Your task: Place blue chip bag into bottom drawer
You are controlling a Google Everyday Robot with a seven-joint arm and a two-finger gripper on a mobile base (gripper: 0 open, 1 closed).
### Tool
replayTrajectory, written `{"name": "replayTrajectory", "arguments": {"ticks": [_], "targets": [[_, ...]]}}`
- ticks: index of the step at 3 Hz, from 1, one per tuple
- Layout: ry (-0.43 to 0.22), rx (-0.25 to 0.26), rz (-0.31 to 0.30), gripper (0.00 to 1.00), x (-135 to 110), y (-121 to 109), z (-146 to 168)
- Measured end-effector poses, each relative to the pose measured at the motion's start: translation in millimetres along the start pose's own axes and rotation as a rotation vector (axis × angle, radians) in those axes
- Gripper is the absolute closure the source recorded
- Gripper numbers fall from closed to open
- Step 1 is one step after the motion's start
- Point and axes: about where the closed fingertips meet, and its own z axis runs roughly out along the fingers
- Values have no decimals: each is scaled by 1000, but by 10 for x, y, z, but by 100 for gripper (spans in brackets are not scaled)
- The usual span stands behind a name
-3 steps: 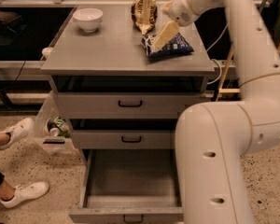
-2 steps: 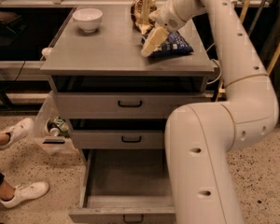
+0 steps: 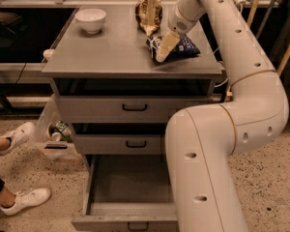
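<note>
The blue chip bag [image 3: 185,45] lies on the cabinet top [image 3: 111,52], near its right front corner. My gripper [image 3: 164,48] reaches down from the upper right and rests over the bag's left end, hiding part of it. The bottom drawer [image 3: 130,185] is pulled out at the foot of the cabinet, and its grey inside shows with nothing in it. My arm [image 3: 217,149] curves down in front of the cabinet's right side and covers the drawer's right edge.
A brown-and-gold snack bag [image 3: 149,12] stands just behind the blue one. A white bowl [image 3: 90,19] sits at the back left of the top. Two shallower drawers [image 3: 134,108] are closed. A person's white shoes [image 3: 17,135] and a plastic bin of cans [image 3: 58,130] are on the floor at left.
The gripper has come down and forward over the blue bag's left end. The bag, the bowl and the drawers have stayed in place.
</note>
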Motion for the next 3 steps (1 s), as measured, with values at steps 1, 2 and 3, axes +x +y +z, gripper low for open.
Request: {"name": "replayTrajectory", "arguments": {"ticks": [1, 2, 3], "targets": [[0, 0, 0, 0, 0, 0, 1], [-50, -59, 8, 0, -118, 114, 359], [-53, -61, 9, 0, -122, 119, 375]]}}
